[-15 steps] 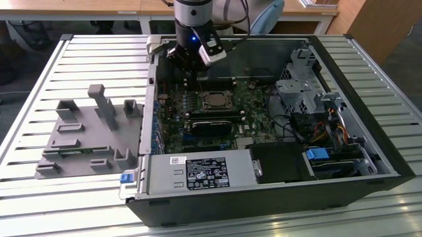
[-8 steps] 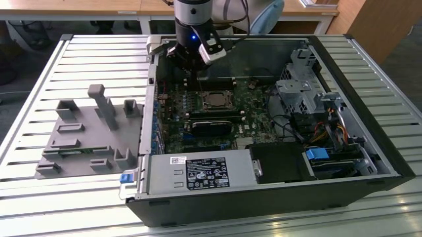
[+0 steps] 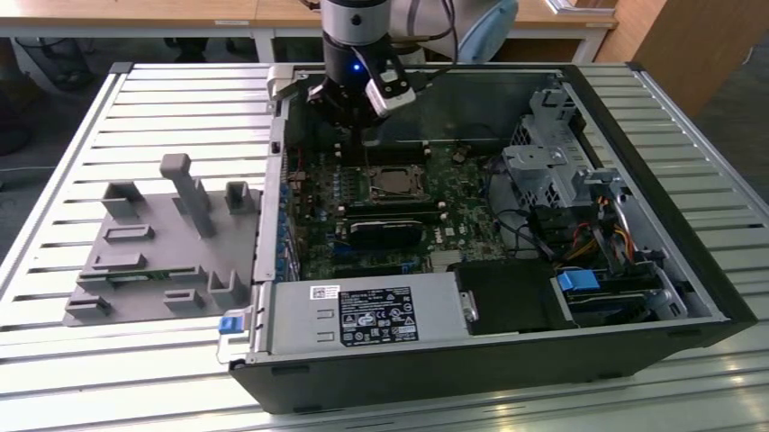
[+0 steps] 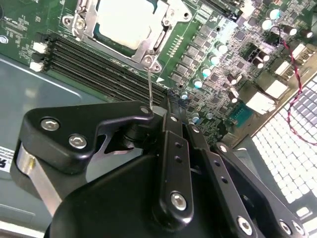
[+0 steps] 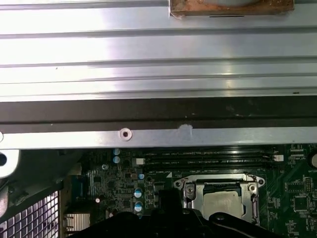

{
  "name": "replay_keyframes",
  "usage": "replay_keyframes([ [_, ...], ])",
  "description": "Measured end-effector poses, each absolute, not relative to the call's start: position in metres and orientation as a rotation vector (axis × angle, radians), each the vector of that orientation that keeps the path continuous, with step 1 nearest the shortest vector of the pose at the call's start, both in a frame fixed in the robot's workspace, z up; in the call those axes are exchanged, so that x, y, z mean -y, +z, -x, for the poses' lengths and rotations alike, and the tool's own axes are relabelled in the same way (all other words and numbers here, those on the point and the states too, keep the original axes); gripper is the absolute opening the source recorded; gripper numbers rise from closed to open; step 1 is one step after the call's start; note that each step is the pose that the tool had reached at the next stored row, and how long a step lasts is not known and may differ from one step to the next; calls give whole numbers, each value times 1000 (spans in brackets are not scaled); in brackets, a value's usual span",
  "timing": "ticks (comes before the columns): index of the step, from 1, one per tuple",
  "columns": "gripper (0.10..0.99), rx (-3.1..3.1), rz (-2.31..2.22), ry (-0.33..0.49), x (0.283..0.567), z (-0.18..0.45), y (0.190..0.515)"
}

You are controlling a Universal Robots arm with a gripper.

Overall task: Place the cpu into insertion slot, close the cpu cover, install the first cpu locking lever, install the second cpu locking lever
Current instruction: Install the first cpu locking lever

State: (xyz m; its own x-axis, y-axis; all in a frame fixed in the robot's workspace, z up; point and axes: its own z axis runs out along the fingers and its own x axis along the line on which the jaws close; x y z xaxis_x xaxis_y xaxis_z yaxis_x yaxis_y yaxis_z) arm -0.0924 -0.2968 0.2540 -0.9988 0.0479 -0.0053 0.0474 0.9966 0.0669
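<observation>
My claw [image 4: 166, 106] is drawn closed to a narrow tip, right at the free end of a thin wire lever [image 4: 150, 84]. Pinching it or only touching, I cannot tell. The lever runs back to a corner of the cover [image 4: 151, 47]. The cover lies flat over the cpu [image 4: 126, 22], which is seated in the slot [image 4: 81, 29] on the green board [image 4: 213, 74].

Judgement: placing and closing look done, lever work in hand; which lever, unclear. It calls for a slow sweep down and a tuck under its catch.

Beyond: the case [image 3: 673, 270] on the slatted desk [image 3: 144, 99].
</observation>
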Motion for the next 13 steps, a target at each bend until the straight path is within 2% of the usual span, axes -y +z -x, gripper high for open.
replay_keyframes([
  [13, 106, -3136, -75, 105, 295, 56, 251],
])
